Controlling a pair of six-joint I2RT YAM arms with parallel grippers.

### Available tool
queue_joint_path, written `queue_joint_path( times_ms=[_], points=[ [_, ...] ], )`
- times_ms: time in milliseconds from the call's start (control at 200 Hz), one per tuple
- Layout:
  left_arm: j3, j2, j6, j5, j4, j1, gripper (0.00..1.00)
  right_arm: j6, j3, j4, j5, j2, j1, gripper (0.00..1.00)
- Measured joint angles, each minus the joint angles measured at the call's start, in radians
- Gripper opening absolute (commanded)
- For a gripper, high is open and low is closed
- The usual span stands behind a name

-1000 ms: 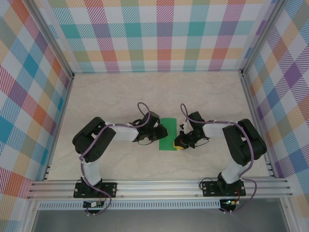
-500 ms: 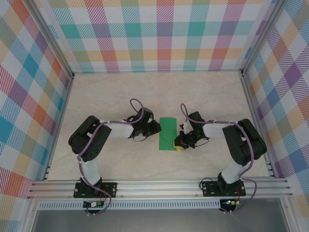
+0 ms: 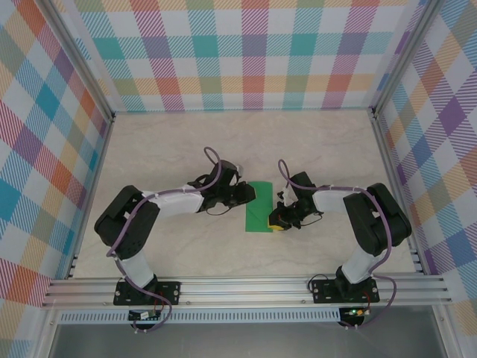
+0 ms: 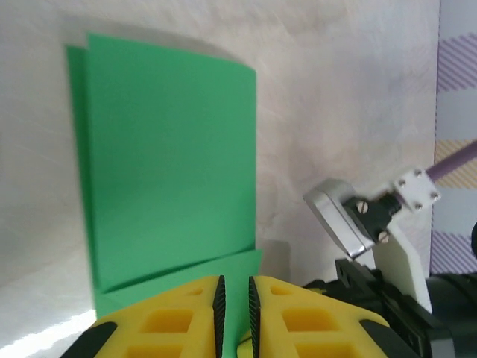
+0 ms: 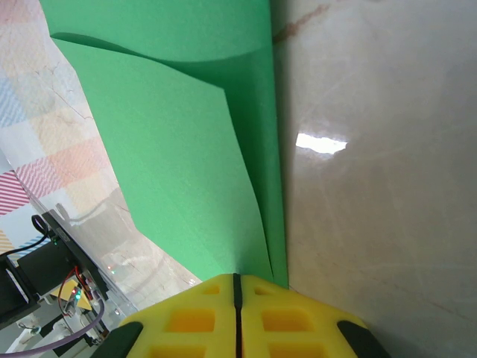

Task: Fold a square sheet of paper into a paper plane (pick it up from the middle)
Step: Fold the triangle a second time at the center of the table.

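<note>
Marbled tabletop: folded square sheet of paper, right gripper clamped on its edge, left gripper nearly together, hold unclear.

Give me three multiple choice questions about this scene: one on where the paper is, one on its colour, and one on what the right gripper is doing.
1. Where does the paper lie?
A) against the back wall
B) on the table, between the left gripper and the right gripper
C) on the front rail

2. What colour is the paper?
A) green
B) white
C) red

3. What is the right gripper doing?
A) standing wide open above the paper
B) shut on a cable
C) shut on the paper's edge

Answers:
1 B, the top view shows it on the table between the two.
2 A, it is bright green in every view.
3 C, the right wrist view shows the yellow fingers pressed together with the paper running out from between them.
</note>
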Motion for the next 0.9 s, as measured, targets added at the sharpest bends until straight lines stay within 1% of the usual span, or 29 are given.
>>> queue_joint_path(
  times_ms=[90,245,425,575,705,810,900],
  points=[
    [0.011,0.057,0.0,0.025,0.003,-0.016,0.18,0.0,0.003,-0.002,0.0,0.0,0.0,0.09],
    [0.013,0.134,-0.006,0.029,-0.005,-0.018,0.18,0.001,0.008,-0.008,0.001,-0.003,0.0,0.11],
    [0.024,0.134,-0.008,0.001,-0.019,-0.018,0.18,0.003,0.022,-0.016,-0.003,-0.027,0.011,0.13],
    [0.03,0.134,-0.006,-0.006,-0.031,-0.018,0.18,0.002,0.079,-0.016,-0.012,-0.032,0.037,0.13],
    [0.031,0.134,-0.006,-0.009,-0.032,-0.018,0.18,0.0,0.119,-0.017,-0.005,0.011,0.05,0.12],
    [0.031,0.134,-0.006,-0.009,-0.032,-0.018,0.17,-0.002,0.112,-0.027,0.018,0.055,0.05,0.12],
    [0.031,0.134,-0.006,-0.01,-0.032,-0.019,0.17,-0.005,0.093,-0.027,0.024,0.06,0.05,0.12]
  ],
)
